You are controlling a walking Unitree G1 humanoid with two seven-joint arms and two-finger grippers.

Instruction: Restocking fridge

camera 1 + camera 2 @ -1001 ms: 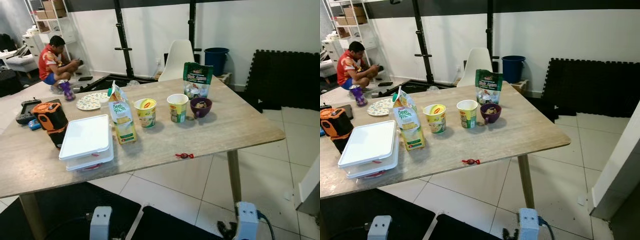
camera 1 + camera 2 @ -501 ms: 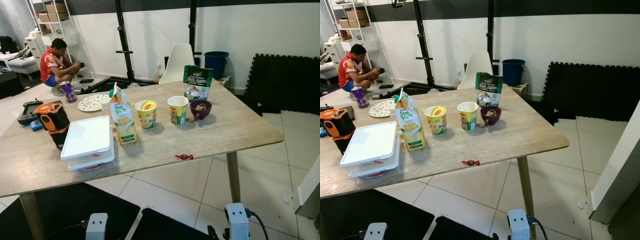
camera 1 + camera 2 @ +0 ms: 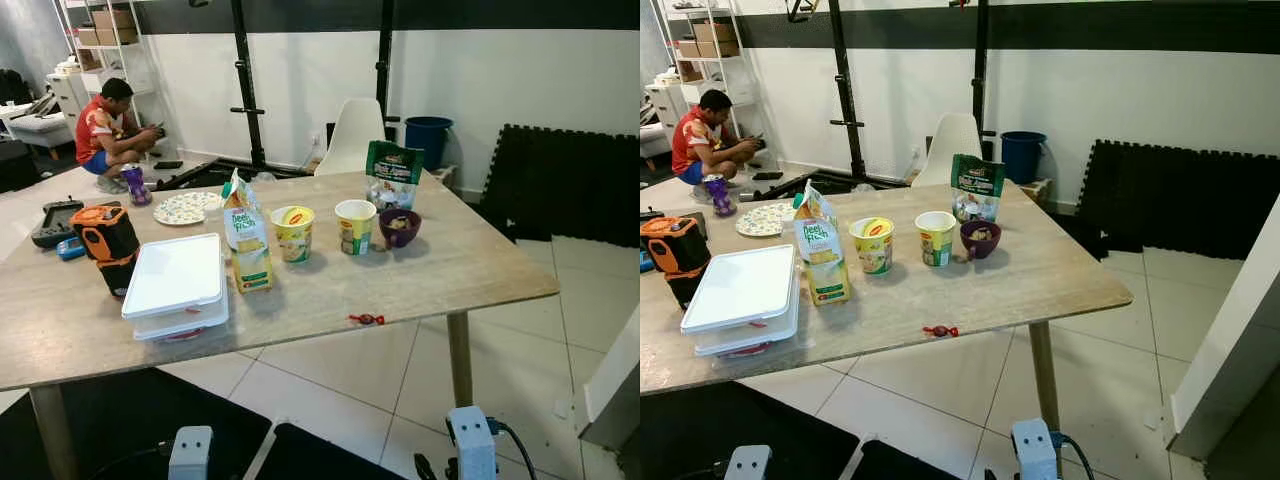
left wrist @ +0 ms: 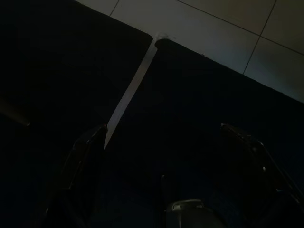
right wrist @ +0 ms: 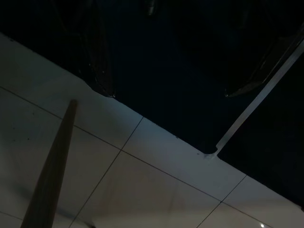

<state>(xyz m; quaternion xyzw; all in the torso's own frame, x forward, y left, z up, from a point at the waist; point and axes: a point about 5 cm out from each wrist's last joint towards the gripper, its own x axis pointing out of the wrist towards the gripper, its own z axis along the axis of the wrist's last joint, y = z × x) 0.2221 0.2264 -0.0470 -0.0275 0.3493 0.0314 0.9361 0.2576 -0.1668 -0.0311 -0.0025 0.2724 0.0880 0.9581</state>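
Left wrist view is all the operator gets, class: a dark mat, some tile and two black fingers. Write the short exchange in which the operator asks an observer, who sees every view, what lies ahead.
Operator: What stands in front of the robot?
Observer: A wooden table with food on it; a carton stands upright near its middle.
Operator: What is next to that carton?
Observer: On the robot's left of it lies a white lidded container, close to it but apart.
Operator: Is the other arm busy?
Observer: No. The right gripper hangs open and empty over the mat's edge and the floor tiles.
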